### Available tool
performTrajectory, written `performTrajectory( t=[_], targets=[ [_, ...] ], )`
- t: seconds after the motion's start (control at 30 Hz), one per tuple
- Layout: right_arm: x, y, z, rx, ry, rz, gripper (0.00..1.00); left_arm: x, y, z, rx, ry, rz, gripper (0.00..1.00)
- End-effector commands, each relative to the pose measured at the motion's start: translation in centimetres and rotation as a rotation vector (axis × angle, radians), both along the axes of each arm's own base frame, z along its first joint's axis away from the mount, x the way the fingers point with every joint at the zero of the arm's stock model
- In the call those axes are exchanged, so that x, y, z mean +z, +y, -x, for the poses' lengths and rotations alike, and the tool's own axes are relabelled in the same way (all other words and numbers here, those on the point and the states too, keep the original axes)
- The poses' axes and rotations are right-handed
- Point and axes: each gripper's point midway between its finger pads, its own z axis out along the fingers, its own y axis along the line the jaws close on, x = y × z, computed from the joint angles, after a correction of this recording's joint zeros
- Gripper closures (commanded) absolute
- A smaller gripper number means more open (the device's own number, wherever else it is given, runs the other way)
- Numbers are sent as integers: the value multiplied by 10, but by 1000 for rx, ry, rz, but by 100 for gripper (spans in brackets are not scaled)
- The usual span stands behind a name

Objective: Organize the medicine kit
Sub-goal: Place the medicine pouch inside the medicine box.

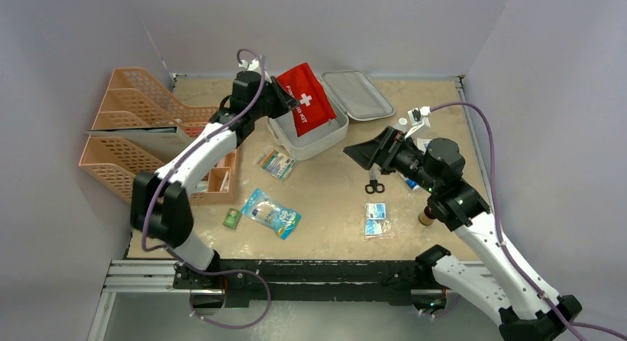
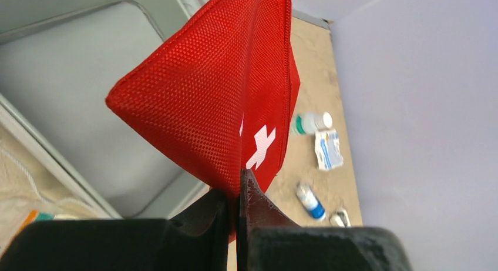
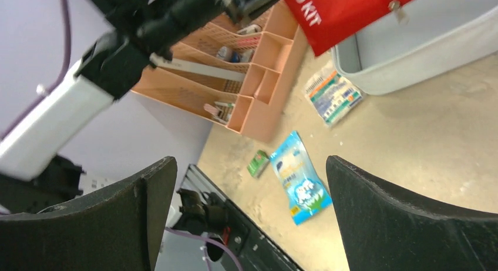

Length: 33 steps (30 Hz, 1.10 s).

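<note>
Nearest us, our right gripper (image 1: 367, 154) is hovering with its fingers spread wide and empty, near the black-handled scissors (image 1: 374, 184) lying on the tan table (image 1: 325, 197). Farther back, our left gripper (image 1: 285, 97) is pinching the flat red fabric pouch with a white cross (image 1: 307, 97) between closed fingers, dangling it over the pale grey soft-shell medicine kit (image 1: 314, 145), which is sitting open at the table's far middle, lid lying back
</note>
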Motion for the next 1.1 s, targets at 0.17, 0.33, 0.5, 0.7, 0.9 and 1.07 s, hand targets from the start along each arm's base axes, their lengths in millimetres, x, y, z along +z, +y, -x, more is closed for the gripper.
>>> performTrajectory(
  t=[0.17,0.33,0.5,0.7,0.9,1.07],
  targets=[
    [7,-26,20,-35,-85,107,1,-37,-4,-83,132,111,50,100],
    [13,-31,25,-35,-103,131,1,-64,-3,-108,142,154,40,100],
    [15,-36,27,-51,-115,147,1,-95,-8,-118,115,201,32,100],
    [9,-33,25,-42,-93,143,1,-125,-14,-126,80,246,-2,100],
    [11,-32,25,-41,-95,149,1,-150,-16,-129,58,304,-4,94],
    [12,-33,24,-43,-96,155,1,-156,-13,-131,54,314,-16,72]
  ],
)
